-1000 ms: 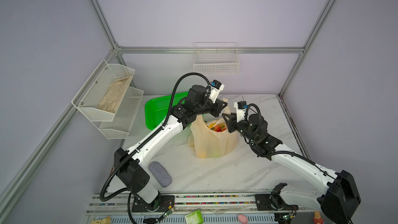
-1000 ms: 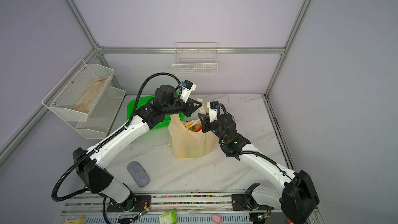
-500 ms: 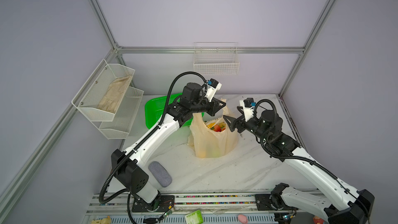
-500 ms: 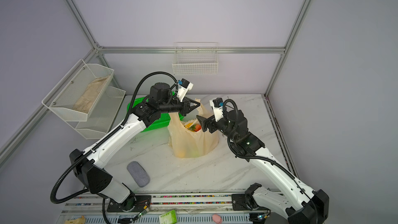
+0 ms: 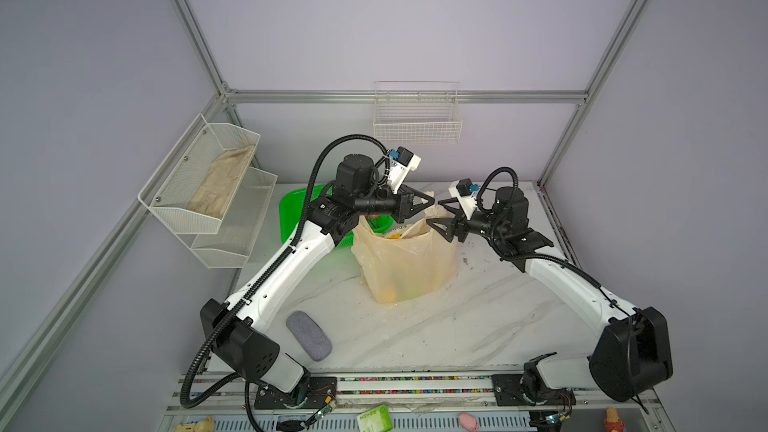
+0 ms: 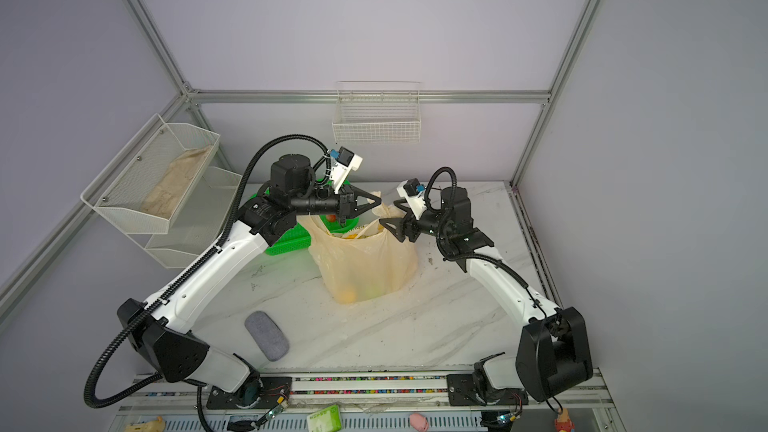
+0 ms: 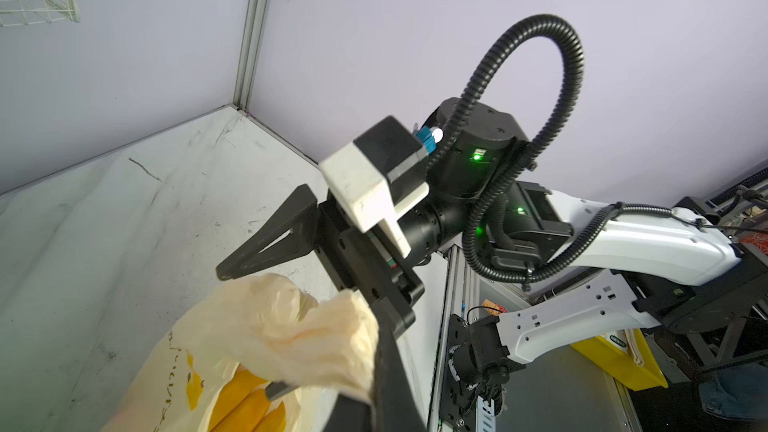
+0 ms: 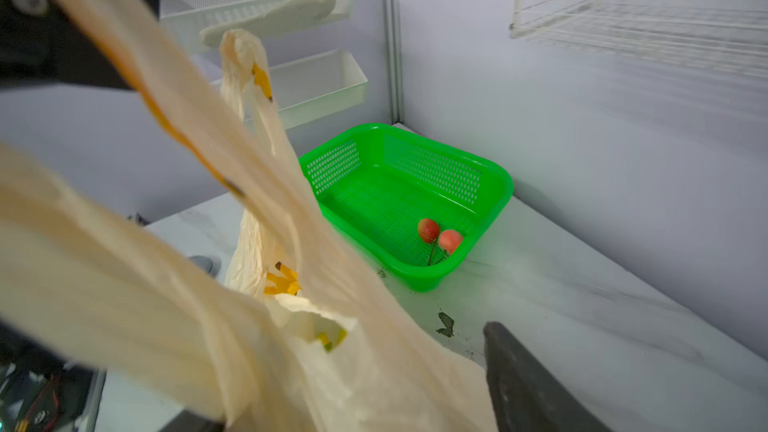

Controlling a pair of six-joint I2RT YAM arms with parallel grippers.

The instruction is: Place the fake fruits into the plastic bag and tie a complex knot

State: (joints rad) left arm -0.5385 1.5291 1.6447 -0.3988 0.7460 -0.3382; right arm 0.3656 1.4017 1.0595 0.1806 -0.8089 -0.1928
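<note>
Left pincer: The left pincer (image 5: 432, 201) is seen fully closed in both top views. It is raised over the bag's mouth with its tips aimed at the right pincer. In the left wrist view a bunched handle (image 7: 307, 326) of cream film is pinched in it.

Right pincer: The right pincer (image 5: 434, 212) is held with its jaws well apart, facing the left pincer, tips near tips. In the right wrist view the bag's film is stretched across the gap between its fingers (image 8: 532, 388). Whether a pad is touched by that film cannot be told through the blur, and nothing is clamped.

Plastic bag: The plastic bag (image 5: 409, 268) is stood upright on the worktop (image 5: 478, 326), directly below and between the two pincers. Its mouth is open and one upper edge is drawn up to the left pincer.

Banana bunch: A yellow banana bunch (image 7: 243, 403) is seen inside the bag, just below the left pincer's tips.

Other fruit in the bag: Yellow and green shapes are made out through the film at the bag's bottom, well below both pincers.

Cherries: Two red cherries (image 8: 429, 230) on stems are lying in a corner of the green basket (image 8: 436, 172). They are beyond the bag from the right pincer and well apart from it.

Green basket: It is set on the worktop beside the bag, beneath the left arm and behind the left pincer.
</note>
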